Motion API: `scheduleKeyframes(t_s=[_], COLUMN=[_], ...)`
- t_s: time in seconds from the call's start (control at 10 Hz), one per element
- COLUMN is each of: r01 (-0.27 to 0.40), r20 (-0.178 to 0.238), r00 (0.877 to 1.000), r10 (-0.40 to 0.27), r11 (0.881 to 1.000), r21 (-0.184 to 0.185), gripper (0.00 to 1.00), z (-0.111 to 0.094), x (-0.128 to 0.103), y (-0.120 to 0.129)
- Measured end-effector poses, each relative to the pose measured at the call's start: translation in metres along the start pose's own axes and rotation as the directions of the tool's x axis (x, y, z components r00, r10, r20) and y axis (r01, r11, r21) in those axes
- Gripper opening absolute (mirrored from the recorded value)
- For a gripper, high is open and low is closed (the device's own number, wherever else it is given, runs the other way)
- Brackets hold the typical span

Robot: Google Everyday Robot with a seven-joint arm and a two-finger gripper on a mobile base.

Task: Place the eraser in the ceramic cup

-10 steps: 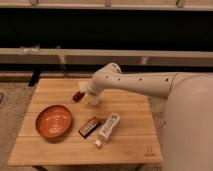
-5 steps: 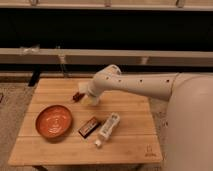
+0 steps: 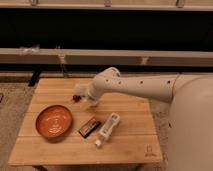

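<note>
Looks like a robot test space, not anyone's home: a small wooden table (image 3: 85, 142) sits on speckled carpet (image 3: 12, 107), with a long pale ledge (image 3: 100, 56) and dark panels at 12 o'clock. The white arm's gripper (image 3: 82, 97) hangs over the table's middle.

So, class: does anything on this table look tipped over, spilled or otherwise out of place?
The white bottle lies on its side near the table's front edge, beside a dark packet. The orange bowl sits upright. The gripper is near the table's middle. No spill shows.
</note>
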Motion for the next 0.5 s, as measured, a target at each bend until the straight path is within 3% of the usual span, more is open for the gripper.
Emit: scheduleKeyframes(t_s=[0.5], r01=[-0.027], r20=[-0.021], r00=[0.999], r10=[0.027], r11=[0.999], r21=[-0.019], gripper=[0.70], z=[-0.0010], x=[0.0083], y=[0.0115])
